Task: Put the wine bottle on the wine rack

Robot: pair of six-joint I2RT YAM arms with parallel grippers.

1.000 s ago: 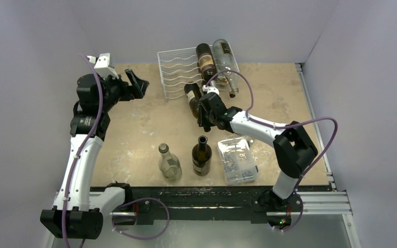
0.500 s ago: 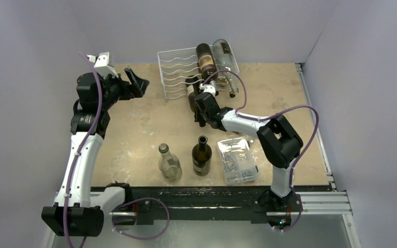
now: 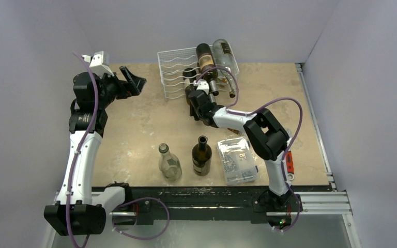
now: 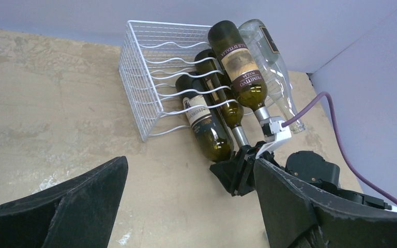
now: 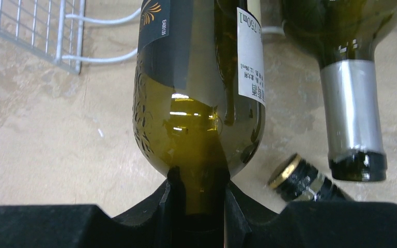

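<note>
The white wire wine rack (image 3: 174, 72) stands at the table's far middle; it also shows in the left wrist view (image 4: 144, 62) and the right wrist view (image 5: 36, 31). My right gripper (image 3: 196, 105) is shut on the neck of a dark green wine bottle (image 3: 189, 89), which lies with its base pushed into a lower cradle (image 4: 202, 120). In the right wrist view the fingers (image 5: 200, 206) clamp the neck just below the bottle's shoulder (image 5: 201, 103). My left gripper (image 3: 133, 82) is open and empty, hovering left of the rack (image 4: 188, 206).
A dark labelled bottle (image 3: 205, 59), a clear bottle (image 3: 226, 57) and a silver-necked bottle (image 4: 222, 95) lie on the rack's right side. A clear upright bottle (image 3: 169, 163), a dark upright bottle (image 3: 201, 155) and a clear plastic box (image 3: 237, 159) stand near the front.
My right arm has pushed the dark green bottle away from me, sliding its body further into the rack. My left gripper has shifted slightly left.
</note>
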